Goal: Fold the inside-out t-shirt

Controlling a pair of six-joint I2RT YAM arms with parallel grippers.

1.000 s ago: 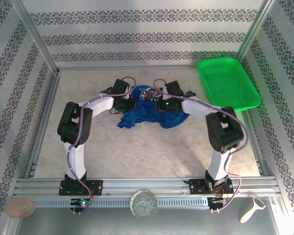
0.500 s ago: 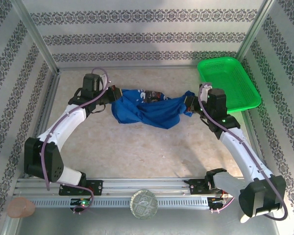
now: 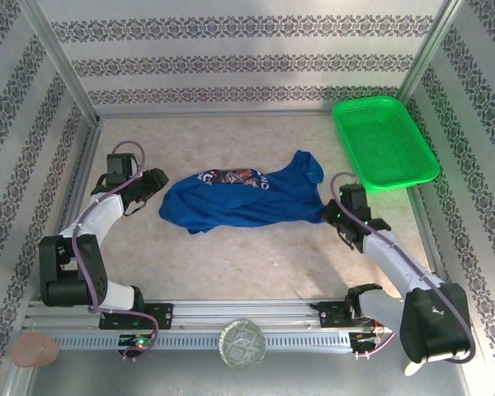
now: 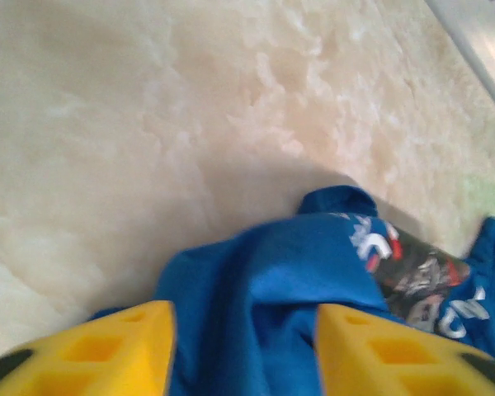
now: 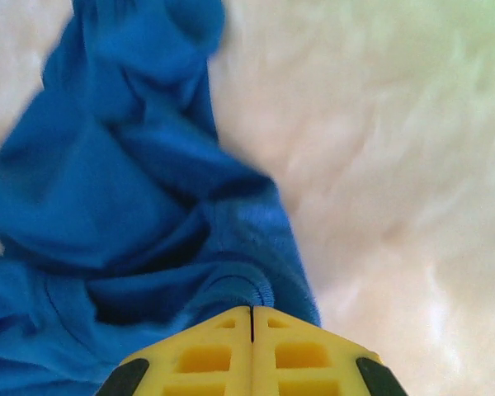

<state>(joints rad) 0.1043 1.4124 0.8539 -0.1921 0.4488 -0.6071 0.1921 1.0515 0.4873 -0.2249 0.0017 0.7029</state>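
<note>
From the overhead camera I see the inside-out t-shirt (image 3: 247,198) lying crumpled near the middle of the table (image 3: 231,264), drawn out in a long heap from 9 o'clock to 3 o'clock. A sleeve or corner pokes up toward 1 o'clock, and a printed patch (image 3: 231,176) shows along the far edge.

My left gripper (image 3: 154,183) sits at the shirt's 9 o'clock end, just beside the cloth. On the left wrist camera its yellow fingers (image 4: 124,351) stand wide apart, released, with blue fabric showing in the gap between them; I cannot tell whether they touch it.

My right gripper (image 3: 330,213) is at the shirt's 4 o'clock corner, touching the fabric. On the right wrist camera its jaws are clenched together, and a rolled edge of the blue cloth curls right at the tips, with folds drawn in toward them, so I read it as pinching the shirt there.

The green mesh basket (image 3: 384,140) rests at 2 o'clock, tilted against the frame, apart from the shirt.
</note>
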